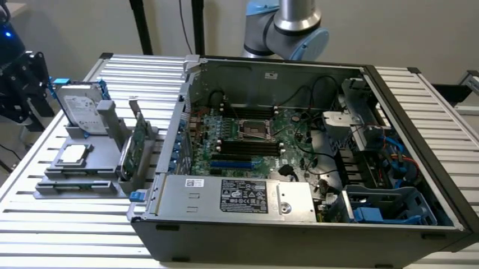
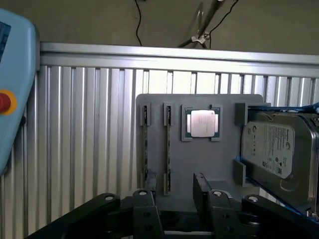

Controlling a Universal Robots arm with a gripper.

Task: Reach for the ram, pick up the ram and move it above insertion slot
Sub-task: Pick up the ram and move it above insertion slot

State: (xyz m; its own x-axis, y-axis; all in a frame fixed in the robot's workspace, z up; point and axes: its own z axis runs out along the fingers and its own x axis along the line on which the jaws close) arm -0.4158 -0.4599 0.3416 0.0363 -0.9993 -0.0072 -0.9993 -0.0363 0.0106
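End effector [image 2: 174,186] fingers spread apart, above the near edge of a grey holder [image 2: 219,159], the ram [image 2: 167,149] on edge in its slot, in line with the gap, long axis parallel to the worktop [image 2: 89,139] slats, second stick [image 2: 145,149] alongside, processor [image 2: 202,123] and hard drive [image 2: 271,149] beyond.

The ram [image 2: 167,149] is a long, thin, narrow stick seen edge-on, dark with a greenish tint. It stands on its edge in a groove of the gray holder [image 2: 209,164], its ends held by small gray clips. It is 1 of 2 like strips lying parallel, just beside each other. In the exterior view the ram [image 1: 78,184] lies along the holder's near edge on the tabletop [image 1: 45,224], well apart from the long black insertion slots [image 1: 250,148], which run side by side on the motherboard [image 1: 224,126].
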